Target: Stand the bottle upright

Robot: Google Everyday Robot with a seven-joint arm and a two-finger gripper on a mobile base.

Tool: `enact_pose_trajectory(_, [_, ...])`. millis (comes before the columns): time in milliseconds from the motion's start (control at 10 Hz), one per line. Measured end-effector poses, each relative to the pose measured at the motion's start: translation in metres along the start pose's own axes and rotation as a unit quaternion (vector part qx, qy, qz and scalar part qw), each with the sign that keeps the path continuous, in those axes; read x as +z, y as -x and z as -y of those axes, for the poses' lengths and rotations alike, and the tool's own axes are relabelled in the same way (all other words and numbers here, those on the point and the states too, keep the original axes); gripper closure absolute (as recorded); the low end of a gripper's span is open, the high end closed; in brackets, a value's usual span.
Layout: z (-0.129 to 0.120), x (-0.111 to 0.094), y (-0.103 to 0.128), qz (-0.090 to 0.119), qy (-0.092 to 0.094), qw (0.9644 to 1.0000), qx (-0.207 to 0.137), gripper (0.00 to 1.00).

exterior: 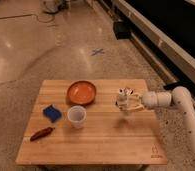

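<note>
The bottle (123, 99) is on the right part of the wooden table (106, 142), near the right edge, and it sits between the fingers of the gripper (126, 103). The jaws are closed on it, so the gripper holds the bottle. Its long axis looks close to vertical, with the small white cap at the top, and the bottom seems to be at the table surface or just above it; I cannot tell if it touches. The gripper comes from the right side, so the bottle is at the left end of the arm (166, 98), directly inside the jaws. By my judgement the next move depends on this: the bottle must be straight and resting on the wood before the jaws let go.

There is one bottle. To its left there is one orange bowl (81, 92), one white cup (76, 116), one blue sponge (52, 112) and one red chili pepper (41, 133), all well apart from the gripper.
</note>
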Motion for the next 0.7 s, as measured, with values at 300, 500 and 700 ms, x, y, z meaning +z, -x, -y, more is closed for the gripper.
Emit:
enact_pose_trajectory(300, [0.003,0.001,-0.001,0.021,-0.018,0.9996,0.004,1.00])
enact_pose_trajectory(500, [0.008,-0.006,-0.006,0.047,-0.058,0.9972,0.007,1.00])
enact_pose_trajectory(700, [0.003,-0.007,-0.014,0.054,-0.074,0.9957,0.010,1.00])
